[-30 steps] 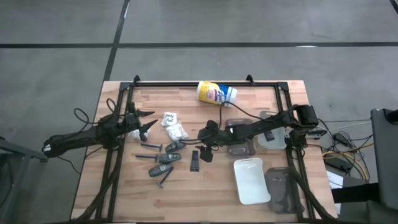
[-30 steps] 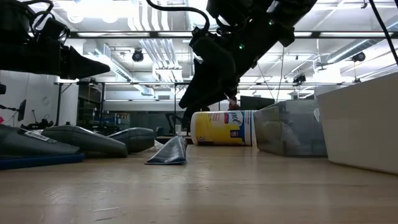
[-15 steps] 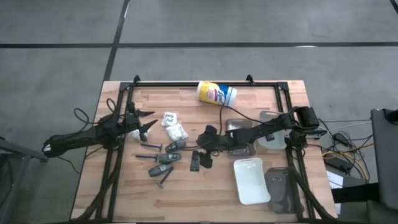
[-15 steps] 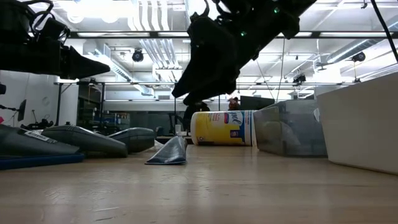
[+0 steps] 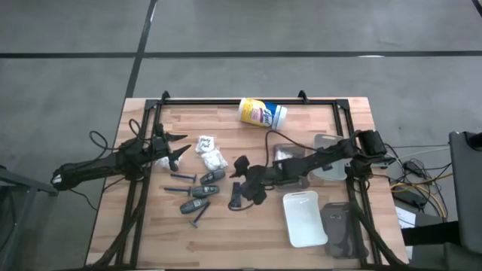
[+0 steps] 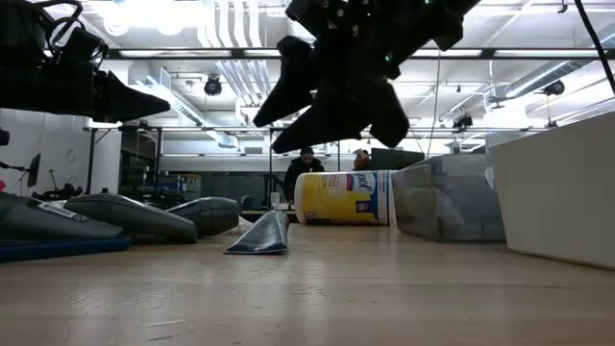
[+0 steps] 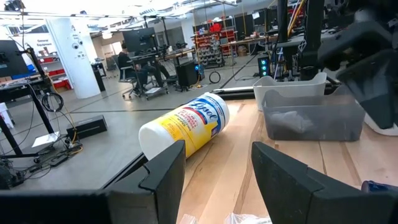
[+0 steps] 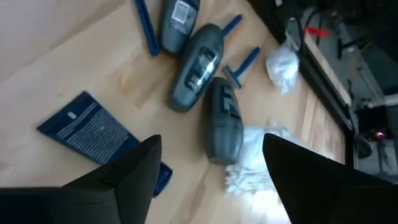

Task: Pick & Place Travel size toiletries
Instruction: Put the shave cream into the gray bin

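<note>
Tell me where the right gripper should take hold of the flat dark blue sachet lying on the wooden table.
Probably across its narrow width near the middle, coming straight down. The flat dark blue sachet lies flat on the wooden table, clear of the dark grey oblong tubes, and the open right gripper hangs just above it, so the jaws could straddle its long edges.

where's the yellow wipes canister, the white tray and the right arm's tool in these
yellow canister (image 5: pixel 262 113): high view, middle of its side, lying down.
white tray (image 5: pixel 304 218): high view, its bare floor.
right tool (image 8: pixel 208 163): right wrist view, midway between its open fingertips.
</note>
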You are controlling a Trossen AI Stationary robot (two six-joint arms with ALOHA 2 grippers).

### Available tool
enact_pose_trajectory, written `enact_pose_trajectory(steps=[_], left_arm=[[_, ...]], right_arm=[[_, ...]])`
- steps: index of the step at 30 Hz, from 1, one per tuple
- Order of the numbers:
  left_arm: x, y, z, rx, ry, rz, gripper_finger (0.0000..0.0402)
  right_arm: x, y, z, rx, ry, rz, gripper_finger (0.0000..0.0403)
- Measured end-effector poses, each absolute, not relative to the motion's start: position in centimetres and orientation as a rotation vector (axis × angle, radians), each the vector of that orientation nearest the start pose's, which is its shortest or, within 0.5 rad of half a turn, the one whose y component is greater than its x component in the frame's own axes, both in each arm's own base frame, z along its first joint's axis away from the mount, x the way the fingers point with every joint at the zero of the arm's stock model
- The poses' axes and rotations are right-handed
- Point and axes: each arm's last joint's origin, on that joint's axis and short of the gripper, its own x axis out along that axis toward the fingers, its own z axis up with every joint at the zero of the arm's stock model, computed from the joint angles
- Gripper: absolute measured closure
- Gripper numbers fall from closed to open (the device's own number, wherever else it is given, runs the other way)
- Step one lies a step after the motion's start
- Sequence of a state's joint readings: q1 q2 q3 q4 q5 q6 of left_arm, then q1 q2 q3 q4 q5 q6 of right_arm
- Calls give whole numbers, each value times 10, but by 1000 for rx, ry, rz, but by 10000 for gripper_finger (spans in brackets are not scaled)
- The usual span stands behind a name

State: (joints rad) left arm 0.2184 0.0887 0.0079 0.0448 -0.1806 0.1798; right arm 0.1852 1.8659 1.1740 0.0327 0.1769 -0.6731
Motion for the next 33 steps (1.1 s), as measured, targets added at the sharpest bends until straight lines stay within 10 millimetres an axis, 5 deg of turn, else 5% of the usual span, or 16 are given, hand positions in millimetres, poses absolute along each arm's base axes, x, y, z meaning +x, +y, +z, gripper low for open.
enact_pose_trajectory(steps=[10,21,33], left_arm=[[99,27,164,177,72,395,211],[99,27,163,176,74,390,211],[99,27,163,176,82,388,211]], right_arm=[[393,70,191,-780,707,314,153],[427,76,180,-864,976,467,120],[440,63,176,-983,995,581,110]])
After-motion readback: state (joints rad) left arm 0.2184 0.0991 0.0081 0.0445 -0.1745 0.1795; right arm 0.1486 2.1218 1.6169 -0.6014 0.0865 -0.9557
